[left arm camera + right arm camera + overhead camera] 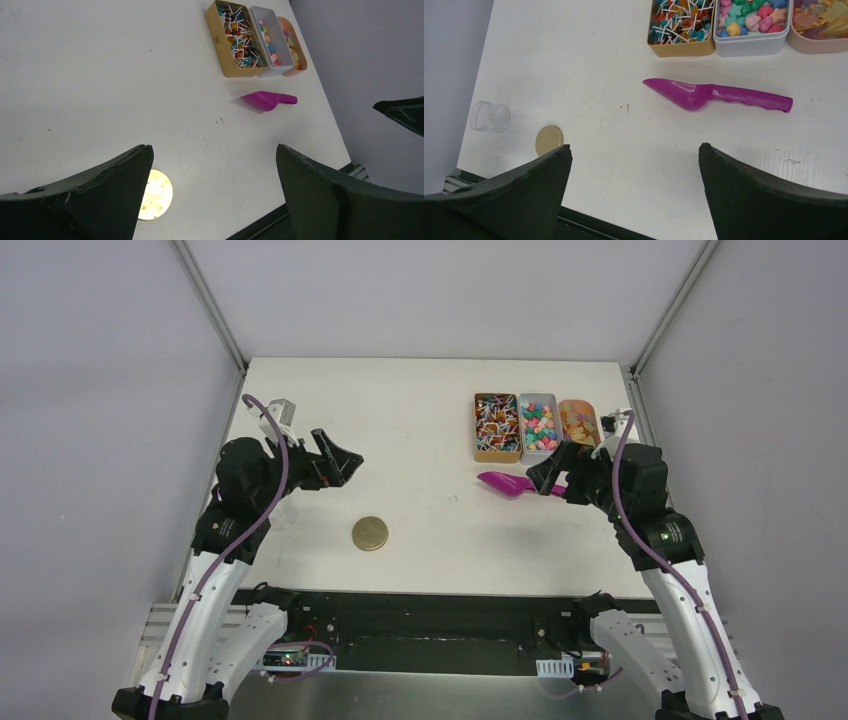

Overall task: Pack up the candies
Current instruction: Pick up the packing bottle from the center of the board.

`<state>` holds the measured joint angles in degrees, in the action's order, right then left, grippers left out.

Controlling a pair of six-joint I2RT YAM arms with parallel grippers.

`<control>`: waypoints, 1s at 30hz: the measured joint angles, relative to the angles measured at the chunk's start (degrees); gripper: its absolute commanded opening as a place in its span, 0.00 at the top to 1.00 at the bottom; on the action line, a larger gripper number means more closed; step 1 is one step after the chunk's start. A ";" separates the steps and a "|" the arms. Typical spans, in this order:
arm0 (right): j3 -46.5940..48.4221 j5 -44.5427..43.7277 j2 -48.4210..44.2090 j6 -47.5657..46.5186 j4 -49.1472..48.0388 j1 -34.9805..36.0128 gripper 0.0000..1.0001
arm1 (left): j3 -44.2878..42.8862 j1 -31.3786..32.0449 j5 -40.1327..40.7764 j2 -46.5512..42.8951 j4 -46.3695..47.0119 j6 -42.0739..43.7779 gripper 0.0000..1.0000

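Observation:
The candies lie in three open tins at the back right: dark and bright lollipops in a gold tin [496, 426], pastel pieces in a white tin [539, 422], orange-amber ones in a peach tin [578, 421]. They also show in the right wrist view [679, 22] and the left wrist view [237, 42]. My right gripper [548, 478] is open and empty, just right of the magenta scoop [510, 484], near its handle. My left gripper [345, 465] is open and empty above the table's left part. Both grippers' jaws stand wide apart in the wrist views, the left [212, 150] and the right [634, 147].
A round gold lid [370, 533] lies flat at the front middle. A small clear jar [490, 116] lies on its side near the left edge, partly under my left arm in the top view [283, 515]. The scoop [719, 95] lies in front of the tins.

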<state>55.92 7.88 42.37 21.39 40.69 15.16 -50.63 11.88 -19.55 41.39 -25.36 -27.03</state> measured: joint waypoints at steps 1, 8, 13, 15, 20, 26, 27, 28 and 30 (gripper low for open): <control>0.00 0.00 0.00 0.02 0.00 0.00 0.00 | 0.00 0.00 0.02 0.00 0.00 0.00 0.02; 0.00 0.02 -0.13 0.02 0.04 0.00 0.00 | 0.00 0.00 1.53 -0.07 -0.07 -0.02 0.03; 0.00 -0.07 -0.90 0.00 0.02 0.00 0.00 | 0.00 0.00 4.76 -0.09 -0.24 -0.09 0.03; 0.00 -0.15 -1.53 0.00 -0.02 0.00 0.00 | 0.00 0.00 7.13 -0.07 -0.61 -0.50 0.02; 0.00 -0.24 -3.08 -0.02 -0.17 0.00 0.00 | 0.37 0.02 16.46 -0.02 -2.43 -2.56 0.01; -0.07 -0.55 -4.76 -0.02 -1.01 0.00 0.00 | 4.02 0.00 33.31 0.68 -6.51 -8.50 0.02; -0.13 -0.68 -4.98 -0.02 -1.11 0.00 0.00 | 4.44 0.00 35.39 0.96 -7.43 -9.40 0.06; -0.39 -0.90 -5.40 -0.02 -1.36 0.00 0.00 | 4.85 0.00 38.14 1.31 -8.48 -10.49 0.12; -0.92 -1.18 -6.12 -0.04 -1.44 0.00 0.00 | 5.68 -0.07 42.93 1.70 -10.36 -13.09 0.25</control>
<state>55.00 6.70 36.25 21.34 39.24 15.16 -44.95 11.81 23.38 43.09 -35.73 -40.12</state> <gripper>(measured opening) 0.996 0.903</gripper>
